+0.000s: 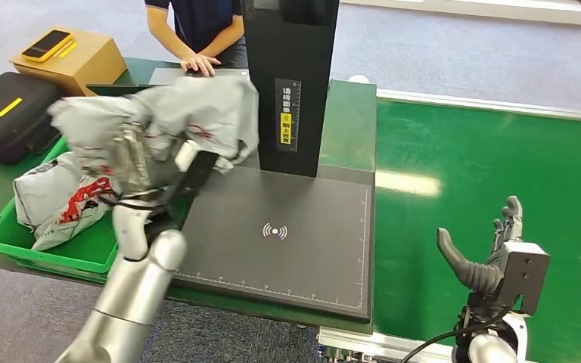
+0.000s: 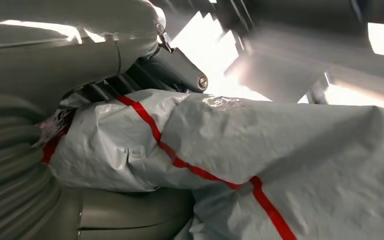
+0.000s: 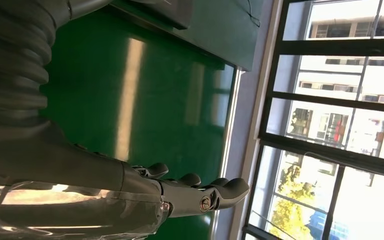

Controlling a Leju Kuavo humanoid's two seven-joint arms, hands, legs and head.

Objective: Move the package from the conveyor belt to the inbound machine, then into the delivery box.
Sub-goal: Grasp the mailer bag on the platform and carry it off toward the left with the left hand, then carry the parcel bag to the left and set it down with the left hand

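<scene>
Grey carpet runs under the workstation, and a glossy green conveyor belt (image 1: 492, 162) fills the right side of the head view. Nearest on that side, the right hand (image 1: 492, 253) hovers above the belt with its thumb and fingers spread apart and nothing in them; the right wrist view shows the same dark fingers (image 3: 200, 192) extended over the green surface, with tall windows beyond.

On the near left, the silver left arm rises to the left hand (image 1: 132, 162), which grips a crumpled grey package (image 1: 189, 113) with red markings and holds it in the air above the gap between the green bin (image 1: 15, 234) and the black scanning plate of the inbound machine (image 1: 287, 227). The left wrist view shows the thick grey thumb (image 2: 70, 55) pressed over the wrinkled grey plastic with its red stripe (image 2: 190, 167), so the hand is clamped on the package.

In the green bin, just left of the machine's plate, lies another grey parcel (image 1: 57, 197) with red print. The machine's black upright column (image 1: 291, 83) stands at the back of the plate, with a yellow and white label on its face.

Farther left on the table sit a black case (image 1: 7, 113) and a cardboard box (image 1: 76, 60) with a yellow phone (image 1: 45, 44) on top. At the far edge a person (image 1: 197, 30) in a dark shirt rests a hand (image 1: 200, 64) on a laptop.
</scene>
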